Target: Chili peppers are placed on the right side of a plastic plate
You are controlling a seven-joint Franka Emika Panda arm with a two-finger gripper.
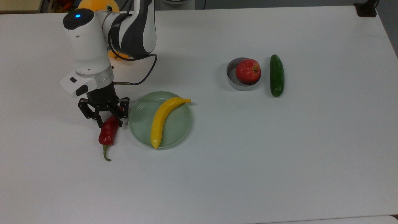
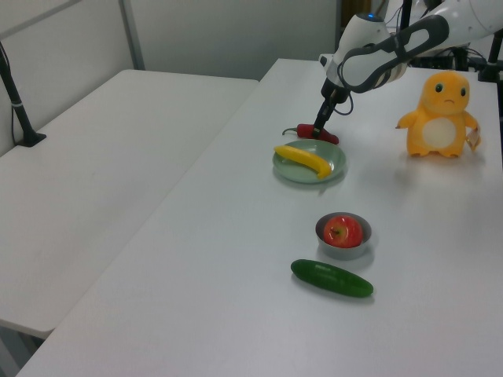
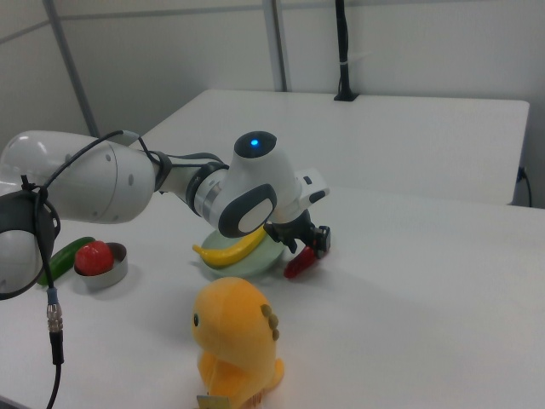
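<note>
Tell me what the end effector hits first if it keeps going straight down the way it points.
Probably the chili pepper, directly under the open end effector beside the plastic plate; right below that is the table. Depth is unclear, so contact may already exist.

place: pretty sure my lab bench setup
clues: plain white tables (image 2: 236, 259), bare grey partition walls (image 3: 170, 60), my arm (image 3: 128, 183) working over toy fruit
</note>
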